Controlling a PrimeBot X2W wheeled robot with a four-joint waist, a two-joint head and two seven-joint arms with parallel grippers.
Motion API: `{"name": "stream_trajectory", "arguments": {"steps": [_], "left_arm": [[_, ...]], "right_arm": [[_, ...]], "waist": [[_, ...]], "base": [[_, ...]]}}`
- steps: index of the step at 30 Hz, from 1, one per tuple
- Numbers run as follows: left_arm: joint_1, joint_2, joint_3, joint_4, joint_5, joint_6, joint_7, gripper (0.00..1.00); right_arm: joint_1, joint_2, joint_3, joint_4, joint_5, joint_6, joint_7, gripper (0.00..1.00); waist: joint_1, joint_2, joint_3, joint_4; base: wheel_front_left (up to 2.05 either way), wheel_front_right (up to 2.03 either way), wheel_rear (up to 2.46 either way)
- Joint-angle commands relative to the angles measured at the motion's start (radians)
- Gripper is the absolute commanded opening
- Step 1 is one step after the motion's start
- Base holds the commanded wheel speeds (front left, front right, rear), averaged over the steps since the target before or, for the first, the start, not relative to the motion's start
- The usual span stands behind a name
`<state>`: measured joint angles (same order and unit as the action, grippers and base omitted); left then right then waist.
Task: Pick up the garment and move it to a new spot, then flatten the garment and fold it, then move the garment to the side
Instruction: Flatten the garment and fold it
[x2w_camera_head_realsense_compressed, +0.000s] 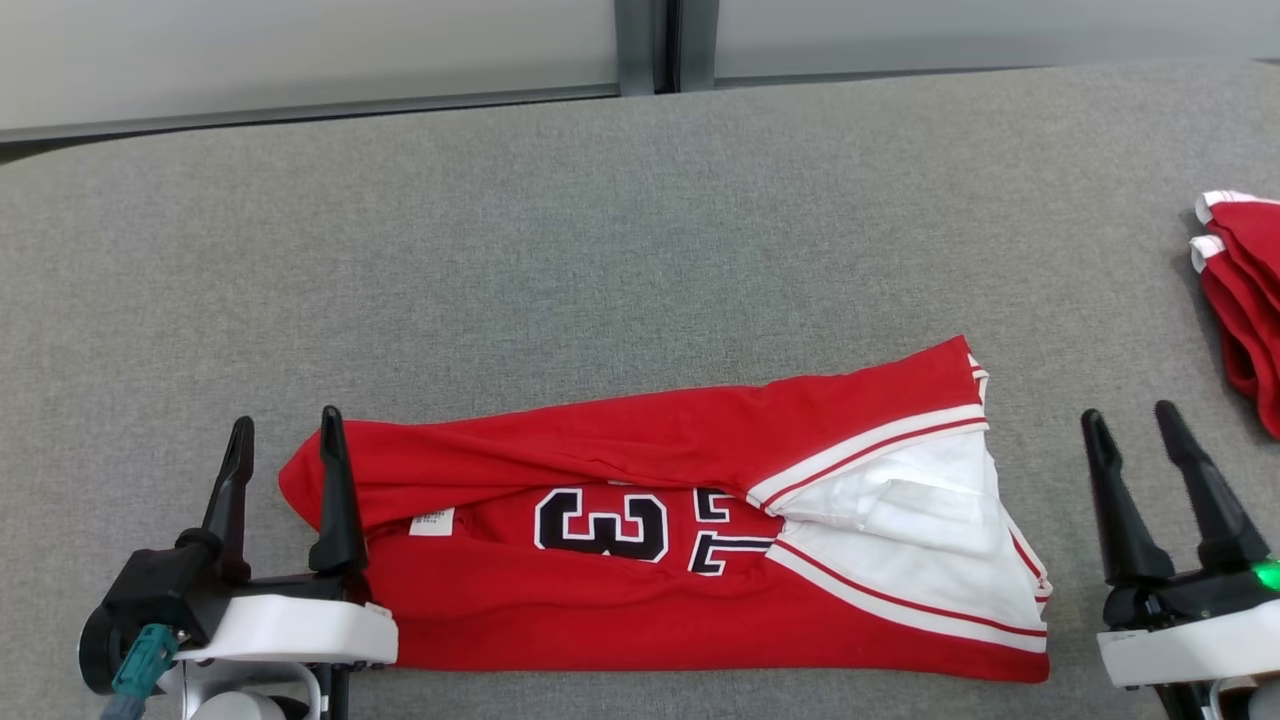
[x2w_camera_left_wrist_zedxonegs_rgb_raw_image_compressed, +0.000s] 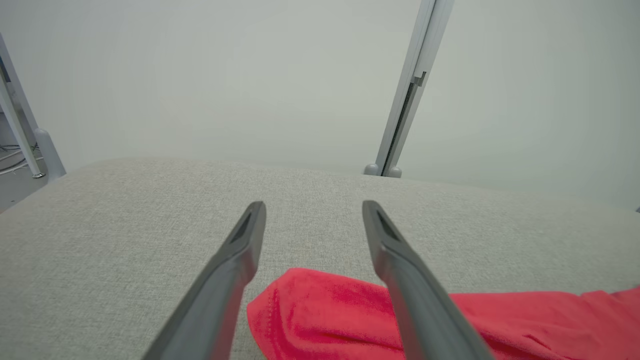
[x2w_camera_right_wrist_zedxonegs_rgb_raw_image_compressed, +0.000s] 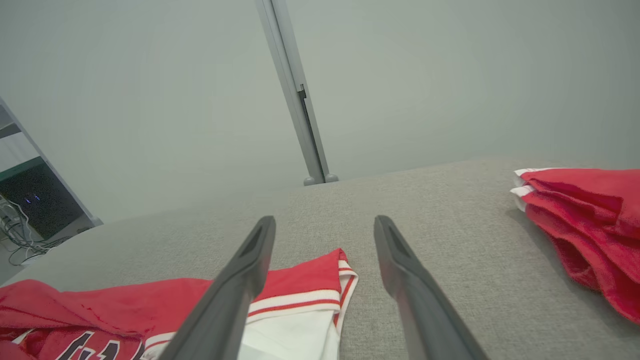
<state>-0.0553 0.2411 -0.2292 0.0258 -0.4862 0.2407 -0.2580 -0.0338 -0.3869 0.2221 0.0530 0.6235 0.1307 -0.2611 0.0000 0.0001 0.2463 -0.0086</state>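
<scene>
While both grippers stand with fingers spread wide and nothing clasped between them, the red basketball jersey (x2w_camera_head_realsense_compressed: 600, 620) lies folded into a long band across the lower middle of the head view, on the grey fabric-covered table (x2w_camera_head_realsense_compressed: 600, 250). Its left end is plain red. Its right end is a white panel edged with red and white stripes. The left gripper (x2w_camera_head_realsense_compressed: 286, 420) is at the lower left, and its inner finger crosses the jersey's left end; whether it touches the cloth I cannot tell. The right gripper (x2w_camera_head_realsense_compressed: 1128, 413) is at the lower right, apart from the striped end, with bare table between. From above, the head view gives the black-and-white numerals, a 3 and a digit half hidden by a fold, and a small white label (x2w_camera_head_realsense_compressed: 431, 521). Seen from the left wrist, the rounded red end sits low between that gripper's fingers. The right wrist view shows the striped corner between its fingers, a stack of red garments (x2w_camera_head_realsense_compressed: 1245, 290) at the right edge, and a grey upright post (x2w_camera_right_wrist_zedxonegs_rgb_raw_image_compressed: 295, 100) against a pale wall.
</scene>
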Motion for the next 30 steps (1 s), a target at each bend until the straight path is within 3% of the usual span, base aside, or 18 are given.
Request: {"name": "stream_trajectory", "arguments": {"steps": [1, 11, 21, 30], "left_arm": [[0.006, -0.004, 0.005, -0.019, 0.023, 0.008, -0.006, 1.0], [0.057, -0.068, 0.012, -0.104, 0.174, -0.013, -0.008, 1.0], [0.112, -0.073, -0.001, -0.016, 0.211, -0.047, -0.008, 1.0], [0.096, -0.07, 0.005, 0.018, 0.207, -0.062, -0.008, 1.0]], "right_arm": [[0.014, 0.012, -0.031, -0.019, -0.037, 0.0, -0.004, 1.0], [0.079, 0.088, -0.154, -0.096, -0.239, 0.0, 0.071, 1.0], [0.142, 0.137, -0.161, -0.088, -0.28, 0.0, 0.113, 1.0], [0.138, 0.139, -0.163, -0.073, -0.27, 0.0, 0.11, 1.0]], "waist": [[0.0, -0.0001, -0.013, 0.003], [0.0, -0.0001, -0.091, 0.007], [0.0, -0.0001, -0.147, 0.01], [0.0, -0.0001, -0.154, 0.011]], "base": [[0.0, 0.0, 0.0], [0.0, 0.0, 0.0], [0.0, 0.0, 0.0], [0.0, 0.0, 0.0]]}}
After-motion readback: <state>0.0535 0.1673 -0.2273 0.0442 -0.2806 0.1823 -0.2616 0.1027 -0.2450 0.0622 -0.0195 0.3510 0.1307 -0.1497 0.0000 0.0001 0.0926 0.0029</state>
